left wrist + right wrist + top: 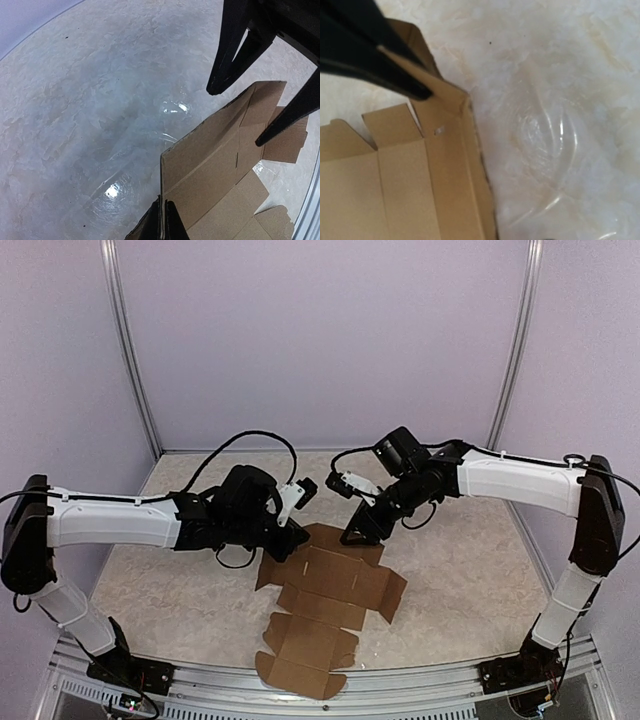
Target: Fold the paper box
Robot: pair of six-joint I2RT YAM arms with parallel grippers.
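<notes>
Paper box (325,605) is a flat die-cut sheet on the bench (170,580) btwn the 2 arms, w/ its far end lifted. Looks light, thin & springy, so creases will prob bounce back and it'll slide if you push it. Left pincer (162,217) is clamped shut on the raised far-left edge. Right pincer (236,116) sits half-closed around the back flap, not clearly gripping. I'd grab close to the fold lines, not the rounded tabs.

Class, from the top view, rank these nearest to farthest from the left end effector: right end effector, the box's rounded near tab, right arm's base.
1. The right end effector, just right of the left end effector.
2. The rounded tab, at the table's near edge.
3. The right arm's base, near right corner.
</notes>
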